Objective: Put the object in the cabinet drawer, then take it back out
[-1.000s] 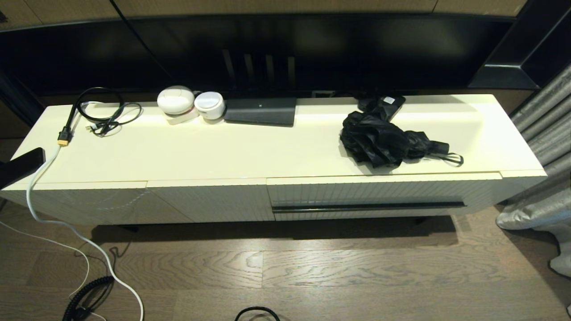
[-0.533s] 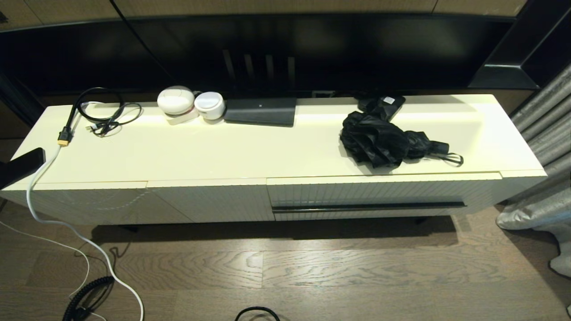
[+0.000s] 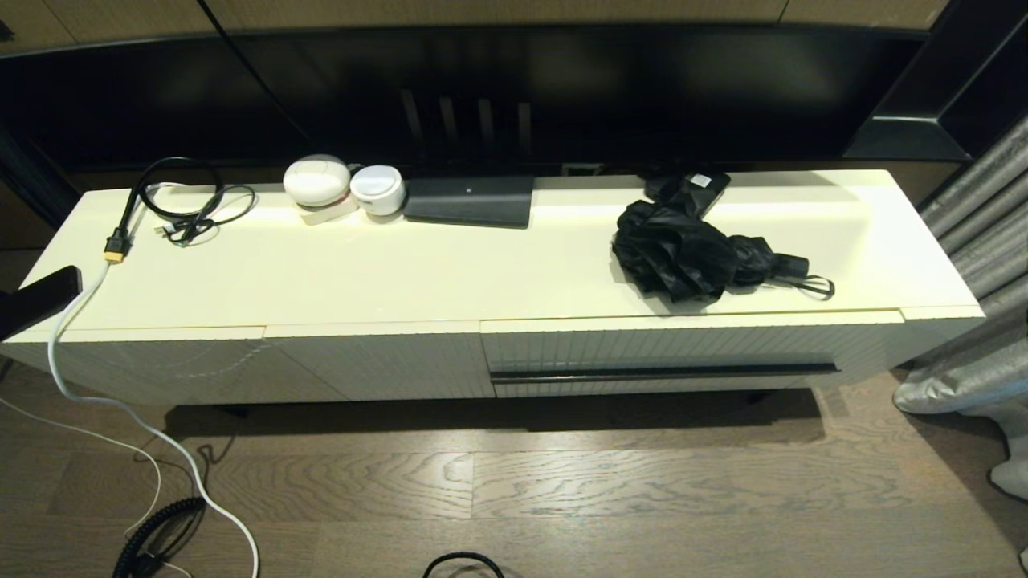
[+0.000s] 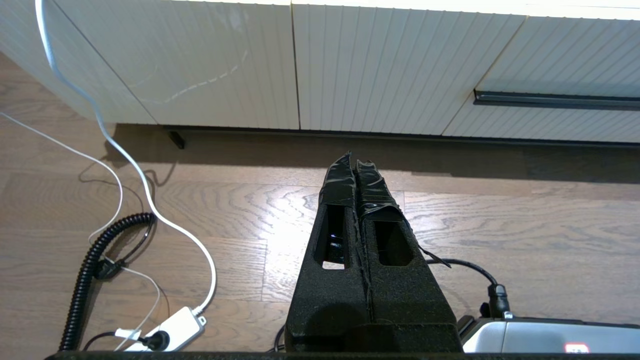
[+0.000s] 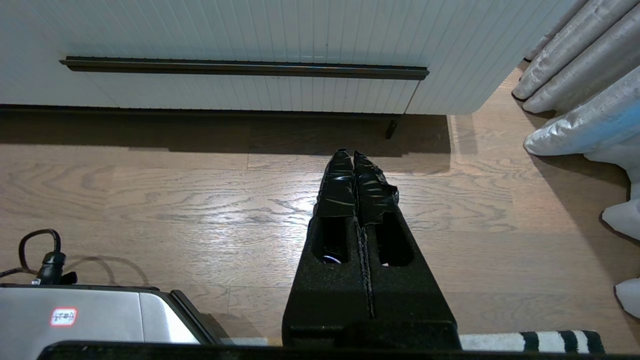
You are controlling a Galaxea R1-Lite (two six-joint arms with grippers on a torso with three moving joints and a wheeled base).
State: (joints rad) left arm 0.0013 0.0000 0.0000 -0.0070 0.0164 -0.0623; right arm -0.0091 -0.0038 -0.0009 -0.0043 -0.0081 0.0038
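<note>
The umbrella (image 3: pixel 699 258) is lying on top of the cabinet (image 3: pixel 450 281), toward its right end, close to the front edge. Its long way is running side to side: the bunchy cloth is sitting to the left, and the short handle with its thin loop (image 3: pixel 815 285) is pointing right. It is touching a small black box (image 3: pixel 697 189) just behind it. Right under the umbrella, the drawer (image 3: pixel 691 353) is sitting shut, and its long dark bar (image 3: pixel 665 372) is running side to side too. The right gripper (image 5: pixel 354 159) is hanging low over the wood floor (image 3: pixel 562 482), in front of the drawer, with the bar up ahead of it, so the right arm is looking like the nearer one to both drawer and umbrella. Its two fingers are pressed tight together and are holding nothing. The left gripper (image 4: pixel 354 164) is also hanging low over the floor, further left, facing the plain ribbed panels with no bar; its fingers are pressed together and empty as well. I am guessing the drawer has to come open first, so the right gripper will need to reach forward to that bar. Compared with the earlier head pictures, nothing on the cabinet is looking any different: the umbrella, the box and the drawer are all sitting in the same spots, and no arm is showing in that view.
</note>
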